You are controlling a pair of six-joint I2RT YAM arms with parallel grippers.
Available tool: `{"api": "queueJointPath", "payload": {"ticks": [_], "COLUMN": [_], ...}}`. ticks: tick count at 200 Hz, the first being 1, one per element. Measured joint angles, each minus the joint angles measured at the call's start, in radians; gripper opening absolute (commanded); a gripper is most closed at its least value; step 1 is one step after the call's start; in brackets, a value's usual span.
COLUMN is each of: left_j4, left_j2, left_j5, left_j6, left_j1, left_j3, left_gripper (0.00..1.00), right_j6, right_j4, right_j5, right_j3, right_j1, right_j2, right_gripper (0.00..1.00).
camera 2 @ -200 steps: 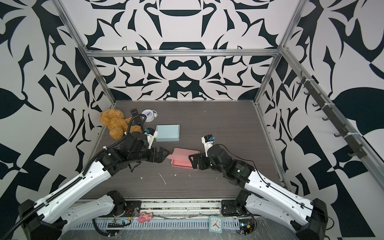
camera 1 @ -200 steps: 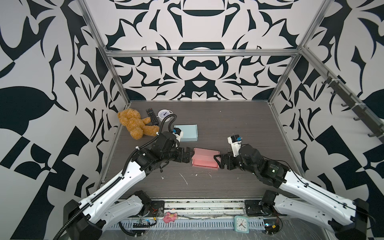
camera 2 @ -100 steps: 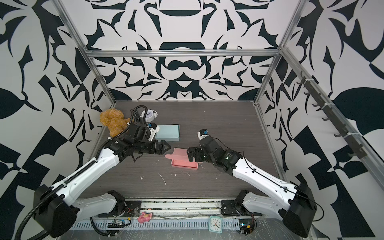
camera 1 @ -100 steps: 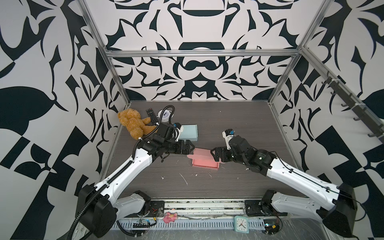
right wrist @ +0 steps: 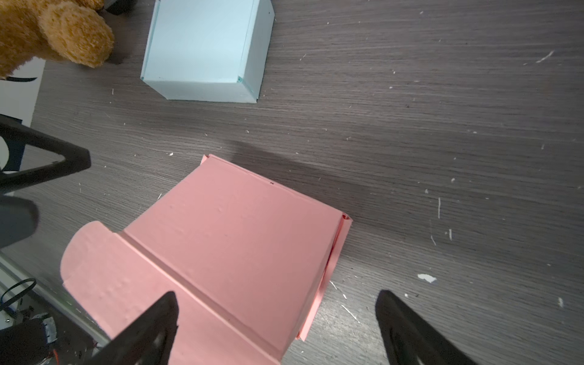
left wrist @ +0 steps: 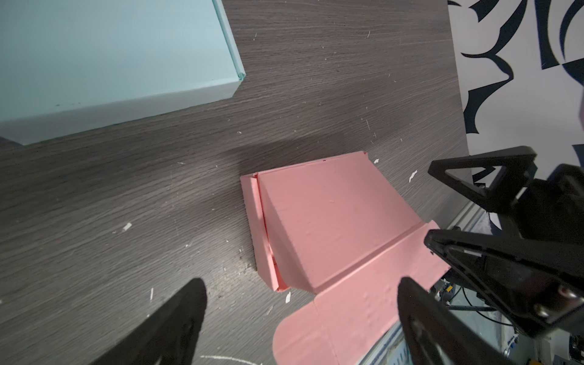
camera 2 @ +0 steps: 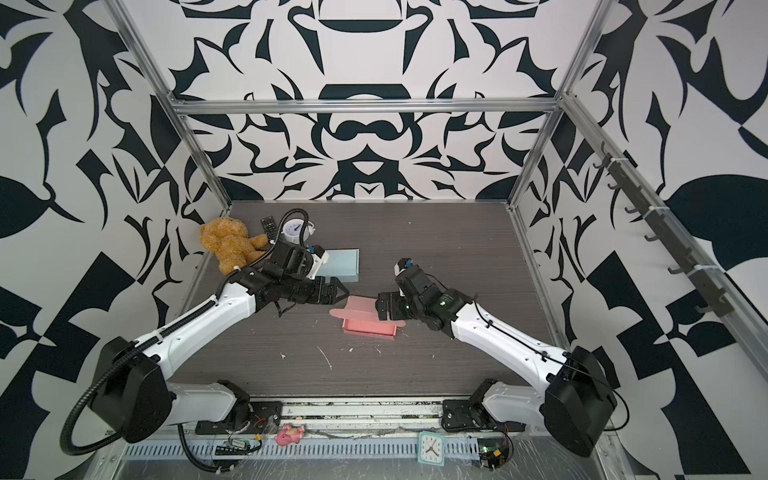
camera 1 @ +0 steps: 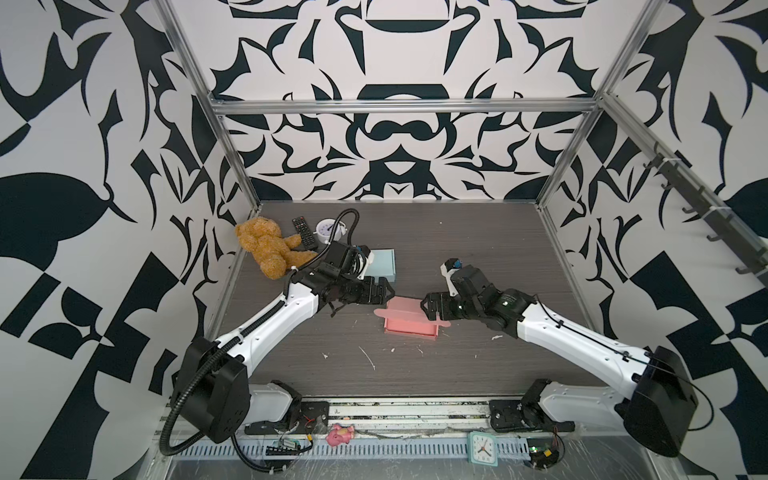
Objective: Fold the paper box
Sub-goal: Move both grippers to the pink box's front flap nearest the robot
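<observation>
Paper box (camera 1: 409, 330) lies between spread left gripper (camera 1: 390, 291) and right gripper (camera 1: 428, 311).

A robotics lab test cell — an aluminium frame (camera 1: 399, 106) boxes in a wood-grain table (camera 1: 478, 241), the walls (camera 1: 104, 145) wear a black-and-white pattern, and a left arm (camera 1: 270, 326) and right arm (camera 1: 582, 340) bolt to a rail (camera 1: 395, 409) along the table's near edge, wiring (camera 1: 249, 457) and a circuit board (camera 1: 286, 445) exposed.

Paper box (camera 1: 409, 330) on table (camera 1: 478, 249); second box (camera 1: 384, 266) behind-left.
</observation>
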Motion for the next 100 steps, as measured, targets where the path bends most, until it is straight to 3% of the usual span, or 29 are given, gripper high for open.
{"api": "queueJointPath", "payload": {"ticks": [100], "left_j4": [0.055], "left_j2": [0.04], "left_j5": [0.024], "left_j6": [-0.011], "left_j1": [0.0], "left_j3": [-0.016], "left_gripper": [0.86], "right_j6": [-0.009], "right_j4": [0.014], "right_j5": [-0.006], "right_j3": [-0.021], "right_j1": [-0.002], "right_j2": [0.027], "right_gripper": [0.99]}}
